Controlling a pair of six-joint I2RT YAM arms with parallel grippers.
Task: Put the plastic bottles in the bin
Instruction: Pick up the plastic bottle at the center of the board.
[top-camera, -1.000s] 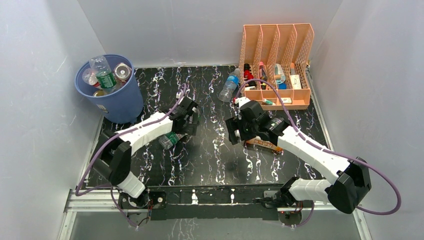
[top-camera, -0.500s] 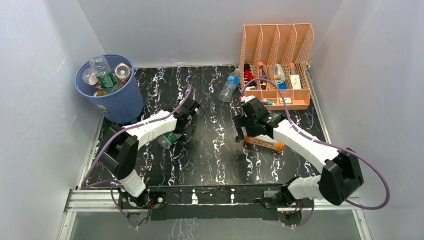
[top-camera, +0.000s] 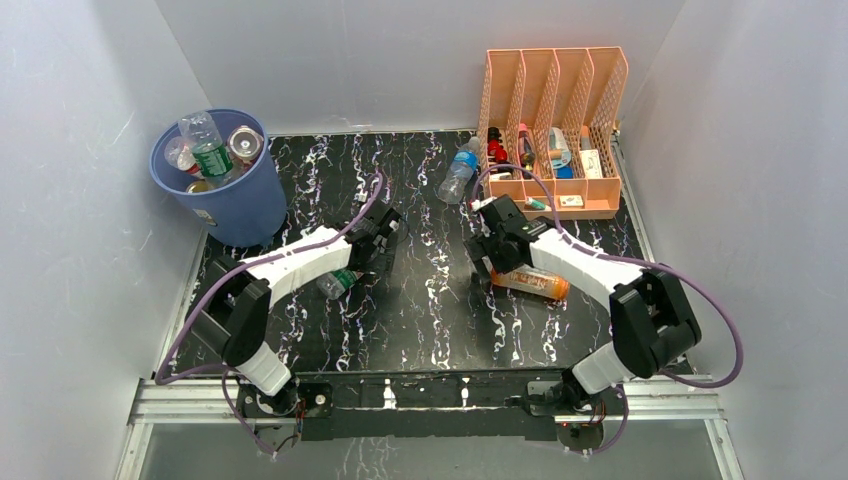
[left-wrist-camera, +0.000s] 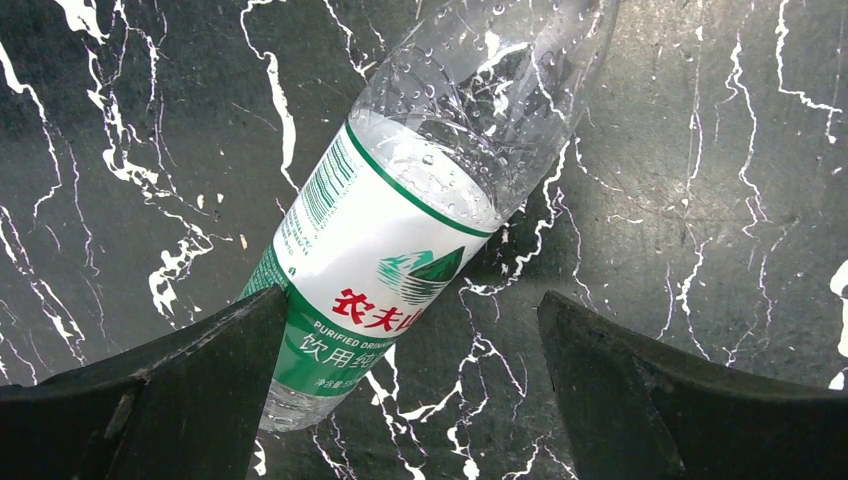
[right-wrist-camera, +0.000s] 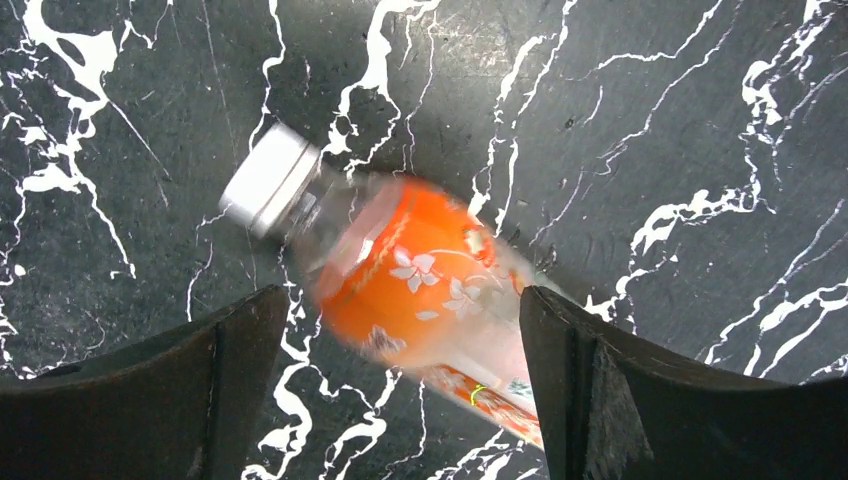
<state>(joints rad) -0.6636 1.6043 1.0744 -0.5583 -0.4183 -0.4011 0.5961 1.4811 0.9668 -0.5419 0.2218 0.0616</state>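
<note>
Now both arms had reached out: the left hand (left-wrist-camera: 408, 310), wide open, hung over the green-label bottle (left-wrist-camera: 390, 250), and the right hand (right-wrist-camera: 400, 300), wide open, over the orange bottle (right-wrist-camera: 410, 270). Both bottles lay ungrasped on the counter (top-camera: 430, 310).

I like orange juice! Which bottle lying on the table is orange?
The white-capped bottle under the right gripper. The other two on the table are clear: a green-labelled one under the left gripper, a blue-labelled one beside the peach organizer.
</note>
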